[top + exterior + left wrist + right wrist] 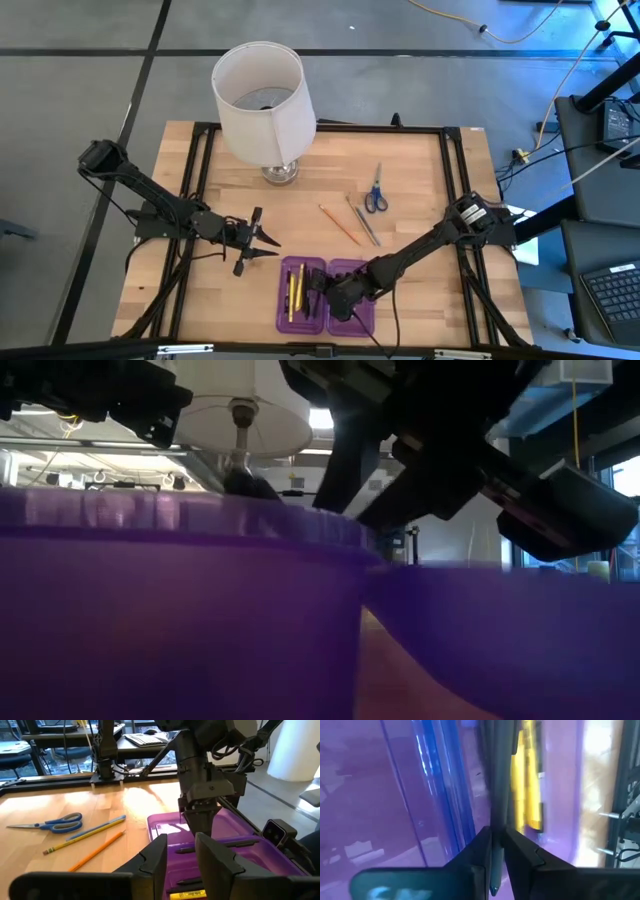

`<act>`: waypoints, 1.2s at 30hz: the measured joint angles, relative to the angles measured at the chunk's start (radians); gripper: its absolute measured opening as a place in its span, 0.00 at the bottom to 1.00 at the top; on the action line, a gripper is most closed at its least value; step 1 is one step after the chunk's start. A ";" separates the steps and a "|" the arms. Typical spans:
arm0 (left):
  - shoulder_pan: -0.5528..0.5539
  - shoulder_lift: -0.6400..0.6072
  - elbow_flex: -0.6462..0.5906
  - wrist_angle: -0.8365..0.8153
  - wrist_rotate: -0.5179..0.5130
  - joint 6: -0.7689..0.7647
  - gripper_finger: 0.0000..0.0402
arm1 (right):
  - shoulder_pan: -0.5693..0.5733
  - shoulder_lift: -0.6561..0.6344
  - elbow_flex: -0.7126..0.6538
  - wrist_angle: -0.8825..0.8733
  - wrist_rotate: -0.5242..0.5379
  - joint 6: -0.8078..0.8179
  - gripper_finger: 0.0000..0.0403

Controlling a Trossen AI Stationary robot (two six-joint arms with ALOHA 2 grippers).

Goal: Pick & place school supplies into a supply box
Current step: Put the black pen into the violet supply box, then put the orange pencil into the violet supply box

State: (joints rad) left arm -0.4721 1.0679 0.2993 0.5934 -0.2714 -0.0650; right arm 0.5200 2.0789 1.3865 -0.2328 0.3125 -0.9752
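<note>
- Two pencils and the scissors [375,196] still lie on the counter [420,170]; yellow pencils [292,291] sit in the supply box [345,318].
- Right wrist: right pincer [496,845] pinches a slim dark pen [496,785] over the box.
- Left wrist: left pincer [180,851] waits spread, beside it.

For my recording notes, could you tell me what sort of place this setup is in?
Most likely a robotics lab or workshop: a wooden table on a black frame, yellow cable trailing across the grey floor, and desks with a keyboard beside it.
</note>
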 joint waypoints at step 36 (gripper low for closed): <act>0.000 0.000 0.000 0.008 0.062 -0.053 0.24 | -0.016 -0.233 0.023 -0.294 0.078 0.683 0.26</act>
State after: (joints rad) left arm -0.4725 1.0679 0.2993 0.6014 -0.2096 -0.1177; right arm 0.5040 1.8463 1.4094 -0.5271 0.3905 -0.2919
